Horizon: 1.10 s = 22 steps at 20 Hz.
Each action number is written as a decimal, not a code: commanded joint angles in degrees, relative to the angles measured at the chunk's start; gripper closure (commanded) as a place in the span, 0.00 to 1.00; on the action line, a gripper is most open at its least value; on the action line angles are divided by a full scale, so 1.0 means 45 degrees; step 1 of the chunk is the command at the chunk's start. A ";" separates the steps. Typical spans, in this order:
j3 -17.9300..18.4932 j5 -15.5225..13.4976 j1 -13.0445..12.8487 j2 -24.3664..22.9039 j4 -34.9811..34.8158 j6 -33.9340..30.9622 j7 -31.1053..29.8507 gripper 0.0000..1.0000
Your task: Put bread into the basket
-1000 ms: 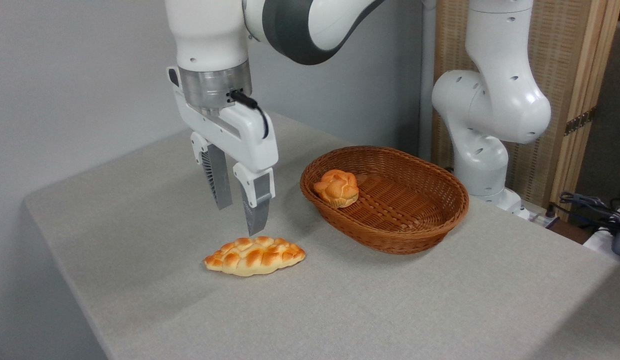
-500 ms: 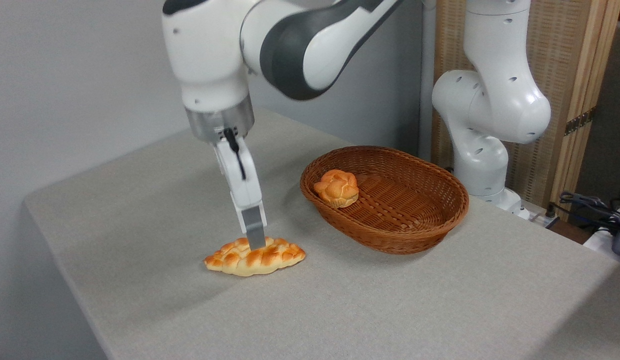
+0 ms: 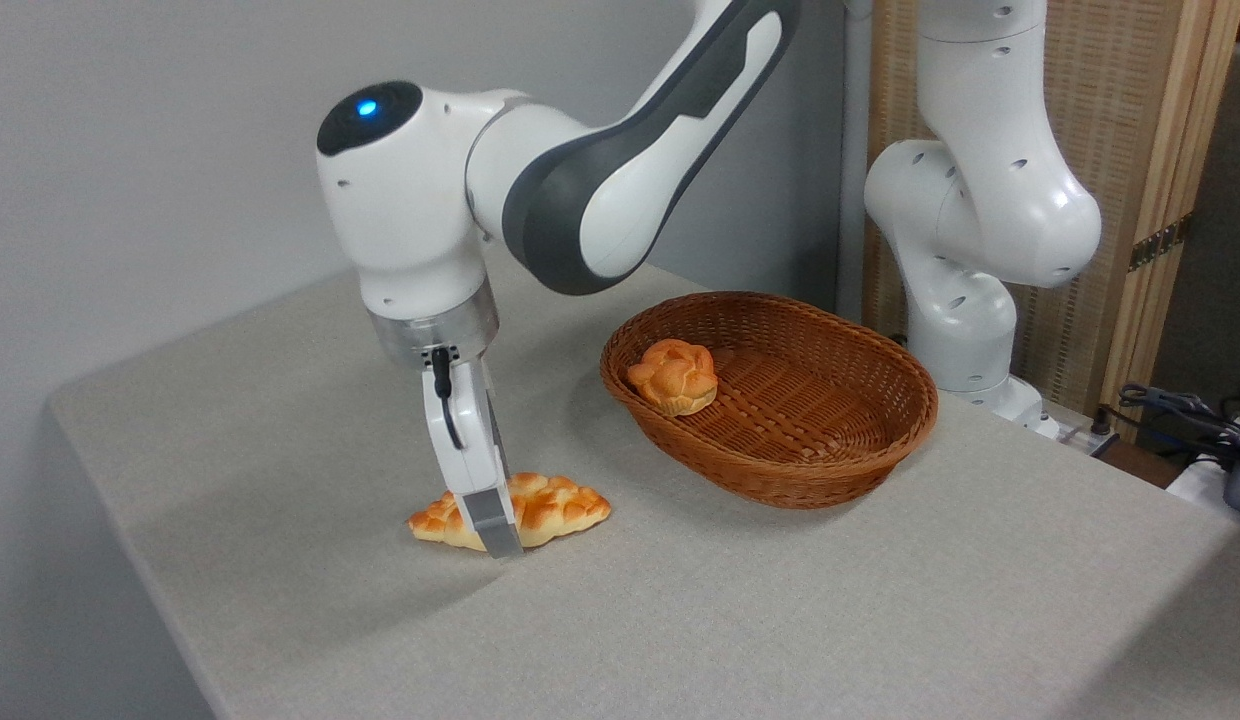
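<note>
So from the one fixed camera you've got, the hand is right down at the bread, with the near finger standing in front of the loaf about a third of the way in from its left tip and reaching nearly to the counter. You're looking at the hand edge-on, so the far finger is hidden behind the near one and the loaf; I honestly can't tell whether it's spread around the bread or already pinching it. The bit that matters: the bread lies flat on the counter with its long axis running roughly 9 to 3 o'clock, maybe tipped a hair toward 2 at the right end, and the fingers look set to straddle it across the short way, which is what you want. My guess is the grip sits left of the loaf's middle, so the longer right end could droop when lifted. The basket sits near, off at about 2 o'clock from the hand, long axis running 10 to 4, with a small round bun in its left end. The right half is bare, so aim there.
</note>
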 commanded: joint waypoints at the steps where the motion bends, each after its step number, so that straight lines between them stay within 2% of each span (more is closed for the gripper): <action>1: -0.0067 -0.0249 -0.0176 0.0011 -0.0076 0.0087 0.0262 0.00; 9: -0.0243 -0.0249 -0.0216 0.0089 -0.0076 -0.0147 0.0165 0.01; 12: -0.0243 -0.0249 -0.0255 0.0089 -0.0076 -0.0303 0.0145 0.24; 13: -0.0340 -0.0249 -0.0255 0.0089 -0.0057 -0.0400 0.0107 0.45; 15: -0.0593 -0.0249 -0.0275 0.0089 -0.0057 -0.0479 0.0106 0.61; 19: -0.0614 -0.0249 -0.0275 0.0089 -0.0057 -0.0733 0.0145 0.73; 22: -0.0614 -0.0249 -0.0275 0.0089 -0.0056 -0.0733 0.0126 0.74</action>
